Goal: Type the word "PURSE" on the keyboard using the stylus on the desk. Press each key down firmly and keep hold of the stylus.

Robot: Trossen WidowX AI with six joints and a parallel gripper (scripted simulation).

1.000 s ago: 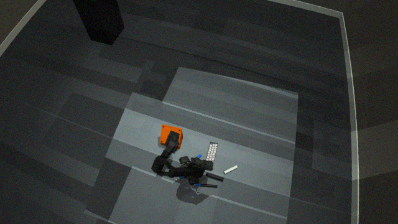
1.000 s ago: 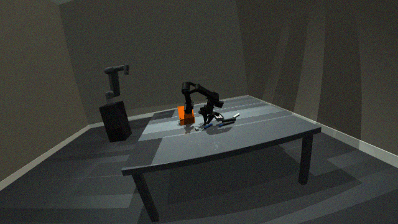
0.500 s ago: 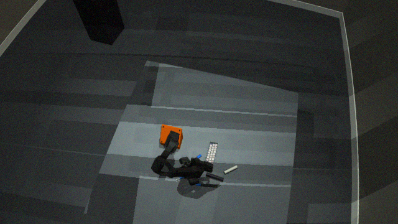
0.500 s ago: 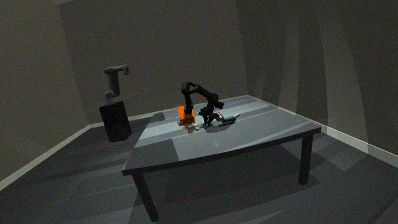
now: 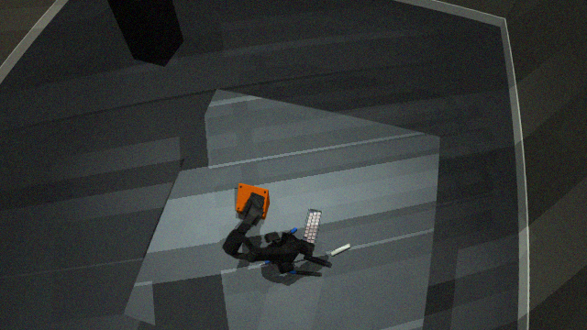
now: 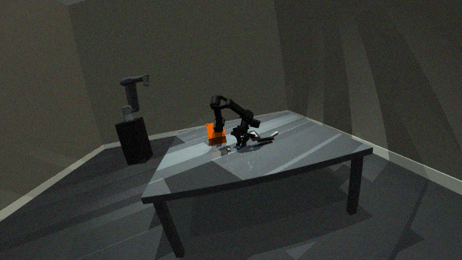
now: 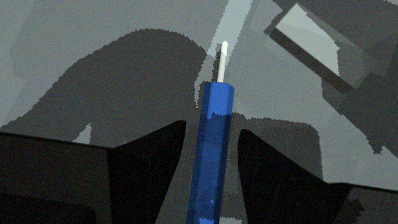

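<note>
The stylus (image 7: 210, 145), blue with a thin white tip, lies lengthwise between the fingers in the wrist view; in the top view a bit of blue (image 5: 267, 262) shows beside the arm. My gripper (image 7: 212, 132) (image 6: 240, 146) is partly open, pointing down low over the desk. A gap shows between the stylus and each finger, and nothing is gripped. The keyboard (image 5: 313, 221), small with pale keys, lies just beyond the gripper; in the exterior view the arm and dim light make it hard to make out. Its letters cannot be read.
A pale block (image 7: 312, 42) lies right of the stylus tip. A white stick (image 5: 340, 249) (image 6: 274, 135) and dark pen-like sticks (image 5: 317, 261) (image 5: 308, 274) lie near the keyboard. The arm's base is orange (image 5: 245, 196) (image 6: 215, 138). Another arm (image 6: 133, 95) stands on a black pedestal (image 6: 134, 142).
</note>
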